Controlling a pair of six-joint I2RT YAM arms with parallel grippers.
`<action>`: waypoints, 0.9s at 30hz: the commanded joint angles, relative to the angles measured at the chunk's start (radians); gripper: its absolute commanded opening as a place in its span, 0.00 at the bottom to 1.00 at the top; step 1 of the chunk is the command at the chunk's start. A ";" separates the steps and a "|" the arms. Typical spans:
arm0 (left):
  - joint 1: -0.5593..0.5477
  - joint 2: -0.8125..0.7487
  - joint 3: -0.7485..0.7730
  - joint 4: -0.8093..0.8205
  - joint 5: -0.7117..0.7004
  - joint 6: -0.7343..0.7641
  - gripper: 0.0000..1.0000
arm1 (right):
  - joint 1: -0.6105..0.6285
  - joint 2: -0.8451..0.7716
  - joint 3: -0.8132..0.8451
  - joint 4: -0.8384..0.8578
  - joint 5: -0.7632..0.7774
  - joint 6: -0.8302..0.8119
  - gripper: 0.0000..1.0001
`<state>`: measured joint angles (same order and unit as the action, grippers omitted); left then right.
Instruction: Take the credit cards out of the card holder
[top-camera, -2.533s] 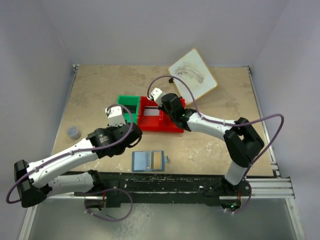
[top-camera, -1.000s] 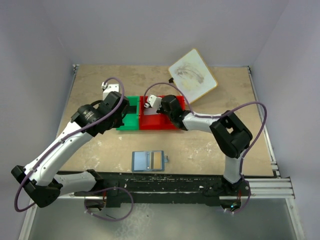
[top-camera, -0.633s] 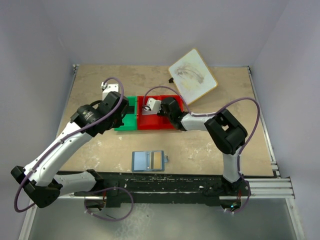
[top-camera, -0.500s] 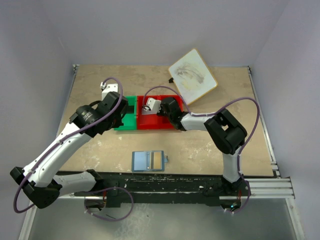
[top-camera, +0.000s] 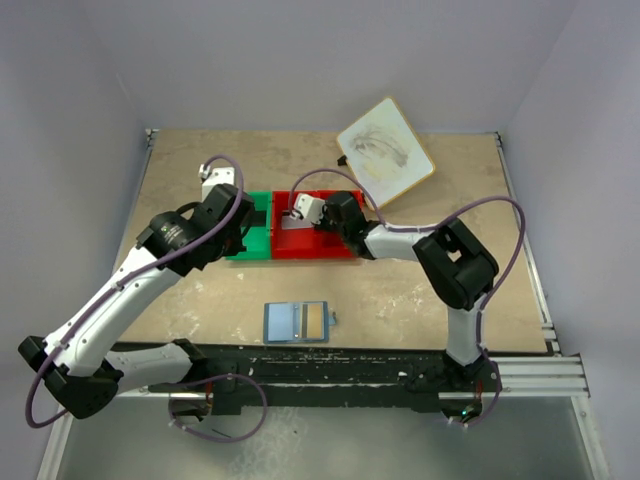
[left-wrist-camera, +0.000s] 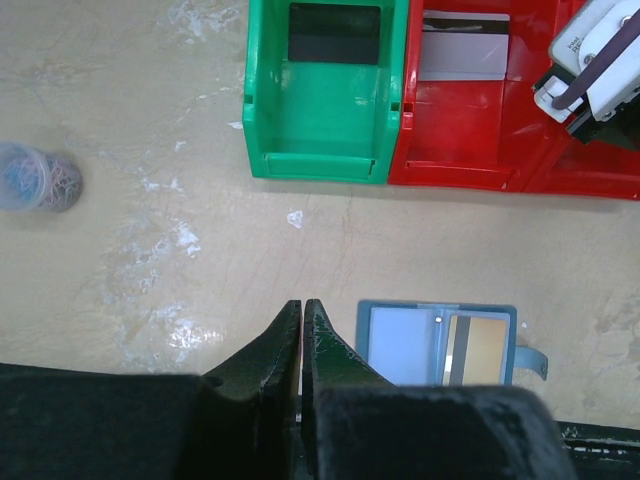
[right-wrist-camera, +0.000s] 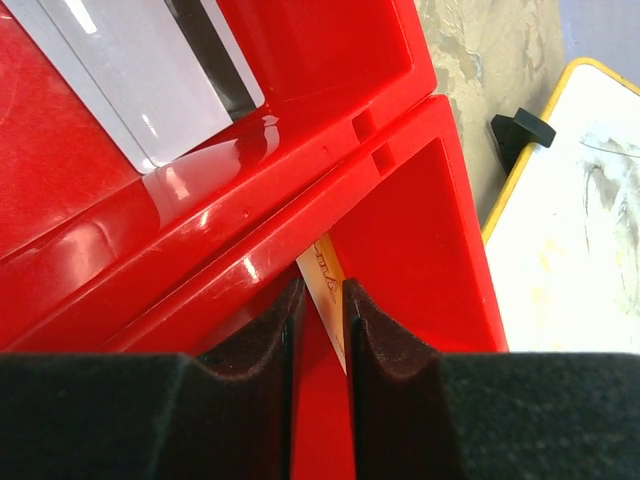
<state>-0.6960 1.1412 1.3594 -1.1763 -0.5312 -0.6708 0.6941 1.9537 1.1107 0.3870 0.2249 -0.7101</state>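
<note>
The card holder (top-camera: 297, 322) (left-wrist-camera: 437, 343) lies open on the table near the front edge, with a tan-orange credit card (left-wrist-camera: 483, 350) in its right panel. A grey-white card (left-wrist-camera: 463, 58) (right-wrist-camera: 150, 80) lies in the red bin (top-camera: 315, 247). A dark card (left-wrist-camera: 334, 33) lies in the green bin (left-wrist-camera: 320, 110). My right gripper (right-wrist-camera: 318, 292) (top-camera: 335, 222) reaches down into the red bin's right compartment, jaws slightly apart. A pale printed card (right-wrist-camera: 325, 285) stands between them and leans on the right finger. My left gripper (left-wrist-camera: 302, 305) hovers shut and empty above the table, left of the holder.
A white wood-rimmed board (top-camera: 385, 150) (right-wrist-camera: 580, 220) lies at the back right with a small black clip (right-wrist-camera: 522, 128) beside it. A small clear jar of coloured bands (left-wrist-camera: 40, 178) sits on the table's left side.
The right jaws have parted a little around the pale card in the red bin. The two bins have slid slightly left. The left gripper has closed and risen.
</note>
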 joint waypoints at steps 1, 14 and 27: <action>0.006 -0.023 -0.001 0.014 -0.018 0.002 0.00 | -0.002 -0.065 0.026 -0.034 -0.031 0.047 0.25; 0.004 -0.026 -0.054 0.052 0.013 -0.008 0.00 | -0.002 -0.241 0.029 -0.097 -0.013 0.259 0.25; 0.003 -0.181 -0.541 0.546 0.322 -0.141 0.53 | 0.107 -0.633 -0.376 0.051 -0.377 1.343 0.38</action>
<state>-0.6960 0.9680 0.8955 -0.8200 -0.2920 -0.7605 0.7059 1.3254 0.9134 0.3256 -0.0128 0.1970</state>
